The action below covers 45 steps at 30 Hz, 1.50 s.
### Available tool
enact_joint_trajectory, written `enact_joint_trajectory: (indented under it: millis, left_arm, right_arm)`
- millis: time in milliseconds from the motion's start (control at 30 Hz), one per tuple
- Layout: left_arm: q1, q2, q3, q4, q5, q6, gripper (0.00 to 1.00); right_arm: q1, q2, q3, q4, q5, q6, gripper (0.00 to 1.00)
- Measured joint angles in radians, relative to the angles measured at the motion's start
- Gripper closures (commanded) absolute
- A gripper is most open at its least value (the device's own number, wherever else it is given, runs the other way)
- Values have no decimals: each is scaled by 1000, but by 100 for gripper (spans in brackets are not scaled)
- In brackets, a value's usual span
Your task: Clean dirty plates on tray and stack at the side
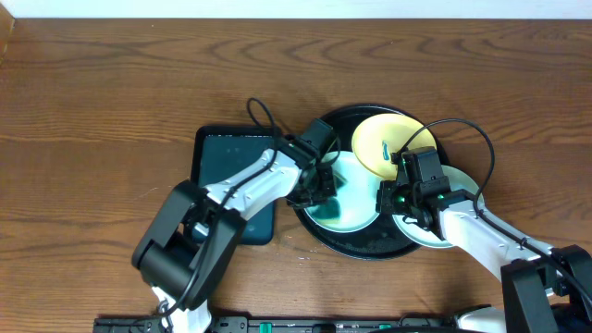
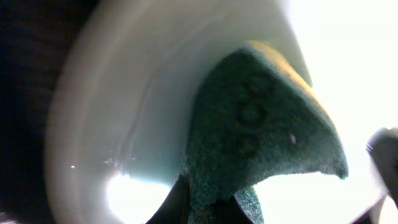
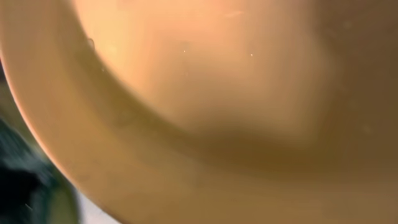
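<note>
A small rectangular dark-teal tray (image 1: 225,153) with rounded corners lies flat, its long side running away from me, and I can see nothing resting on the part that shows; its middle and lower left part are hidden from above. Close up in the left wrist view there is a sponge (image 2: 261,124), blurred by nearness: a dark green scouring face with a dimpled texture, a thin yellow layer showing along its upper right edge, the whole thing bent into a rough peak. A pale strip (image 1: 296,7) runs along the far edge.
</note>
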Motion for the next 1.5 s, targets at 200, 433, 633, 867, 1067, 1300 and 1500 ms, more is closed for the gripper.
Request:
enact_joint_trajectory:
  millis: [200,433,633,867,1067,1300,1500]
  left_arm:
    - [9,-62,-21,-25,-172,-1,93]
    - [39,-261,-55,-130,-301,3,91]
    - [119,-498,-58,-234,-352,45,90]
    - [282,-571,-71,-311,-370,95,90]
    - [341,-550,-125,-315,-373,153,90]
    - [346,-546,-135,-264,-373,217,89]
    - [346,-546,-197,-204,-374,245,70]
  right_arm:
    - [0,0,0,0,-3,0,99]
    - [0,-2,0,-10,-11,0,99]
    - [2,-61,4,-155,-26,-11,99]
    - [65,-228,16,-291,-39,-62,99]
    - [101,-362,37,-306,58,-69,99]
    - [101,-406,38,-252,292,-96,99]
    - [101,-406,39,-198,411,-151,99]
